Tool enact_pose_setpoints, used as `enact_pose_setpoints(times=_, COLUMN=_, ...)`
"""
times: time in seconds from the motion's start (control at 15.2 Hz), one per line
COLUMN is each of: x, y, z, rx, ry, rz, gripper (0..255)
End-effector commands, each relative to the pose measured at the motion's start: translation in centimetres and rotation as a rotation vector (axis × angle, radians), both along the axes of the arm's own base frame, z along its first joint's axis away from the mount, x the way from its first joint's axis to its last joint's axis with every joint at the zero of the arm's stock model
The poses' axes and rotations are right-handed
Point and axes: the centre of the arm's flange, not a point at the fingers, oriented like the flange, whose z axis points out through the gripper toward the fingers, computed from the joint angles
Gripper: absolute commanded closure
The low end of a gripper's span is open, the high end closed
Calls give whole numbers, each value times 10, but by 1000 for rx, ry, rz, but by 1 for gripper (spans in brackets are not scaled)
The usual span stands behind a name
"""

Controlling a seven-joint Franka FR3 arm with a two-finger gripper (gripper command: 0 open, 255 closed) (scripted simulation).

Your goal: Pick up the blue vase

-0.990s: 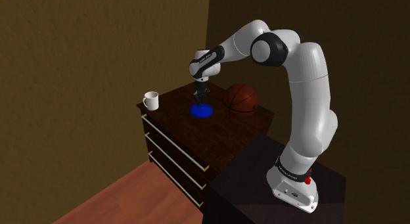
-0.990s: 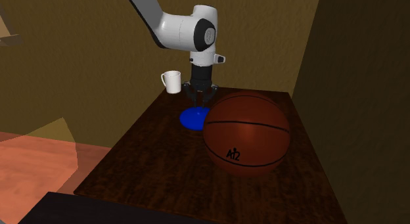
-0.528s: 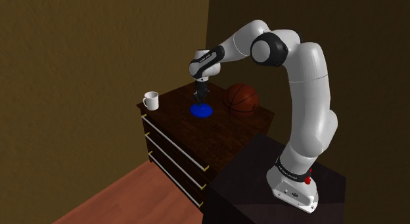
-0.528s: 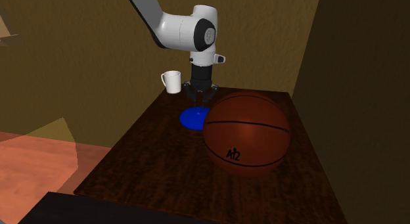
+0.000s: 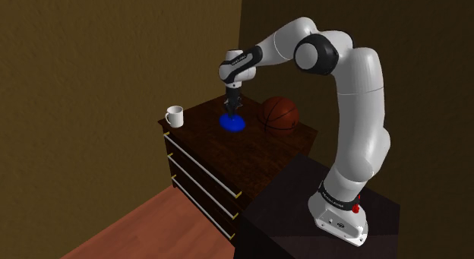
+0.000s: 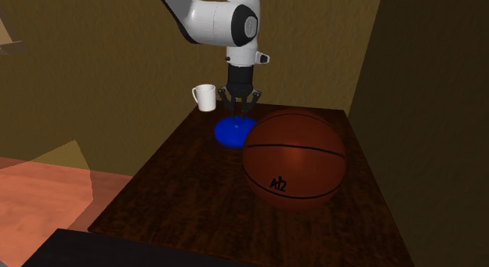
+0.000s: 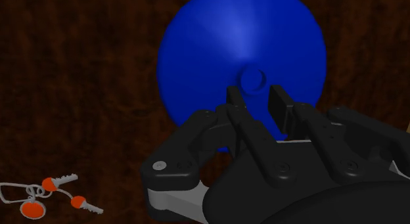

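Black two-finger claw (image 7: 258, 98) was nearly closed, gripping the thin neck of the blue wide-based vase (image 7: 230, 45) btwn fingertips (image 7: 284, 108); vase body sat directly below claw. Grasp appeared done. Left: lift vase clear of dark wooden dresser top (image 6: 180, 179); clearance not confirmable.
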Motion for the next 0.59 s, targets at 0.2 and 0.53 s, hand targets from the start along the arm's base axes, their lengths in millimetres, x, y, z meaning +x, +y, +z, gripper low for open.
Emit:
enact_pose_setpoints(times=0.2, x=-1, y=0, z=27, rx=0, ry=0, rz=0, gripper=255)
enact_pose_setpoints(times=0.53, x=-1, y=0, z=43, rx=0, ry=0, rz=0, gripper=255)
